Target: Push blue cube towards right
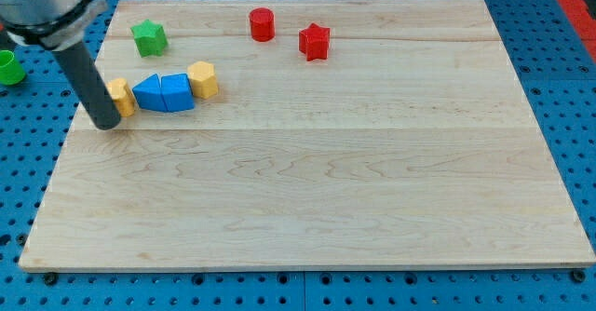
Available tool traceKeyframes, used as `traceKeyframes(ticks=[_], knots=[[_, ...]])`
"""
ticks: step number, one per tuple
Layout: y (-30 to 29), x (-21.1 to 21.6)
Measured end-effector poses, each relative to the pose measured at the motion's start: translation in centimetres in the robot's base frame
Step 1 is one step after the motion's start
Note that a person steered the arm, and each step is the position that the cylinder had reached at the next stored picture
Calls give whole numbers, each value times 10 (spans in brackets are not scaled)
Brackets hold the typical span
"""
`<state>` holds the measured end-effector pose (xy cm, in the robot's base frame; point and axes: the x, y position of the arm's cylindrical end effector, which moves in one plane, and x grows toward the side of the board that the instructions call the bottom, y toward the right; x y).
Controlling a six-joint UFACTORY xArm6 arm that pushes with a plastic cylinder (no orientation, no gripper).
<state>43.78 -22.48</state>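
Two blue blocks sit side by side near the view's upper left: a blue triangular block [148, 94] and the blue cube [177, 93] to its right, touching. A yellow block [120, 97] touches the row's left end and a yellow hexagonal block [203, 79] its right end. My tip [106, 124] rests on the board just left of and slightly below the left yellow block, about touching it. The rod slants up to the view's top left.
A green star block [148, 37], a red cylinder [262, 23] and a red star block [315, 41] lie along the view's top. A green object [8, 68] sits off the wooden board [326, 190] at the left on the blue pegboard.
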Motion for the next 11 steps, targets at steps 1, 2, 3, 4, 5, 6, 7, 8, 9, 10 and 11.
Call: traceKeyframes(ticks=[1, 2, 3, 4, 5, 6, 7, 8, 9, 10, 11], knots=[[36, -2], [52, -17], [30, -15], [35, -30], [48, -54], [80, -57], [101, -66], [139, -68], [175, -72], [215, -56], [236, -57]])
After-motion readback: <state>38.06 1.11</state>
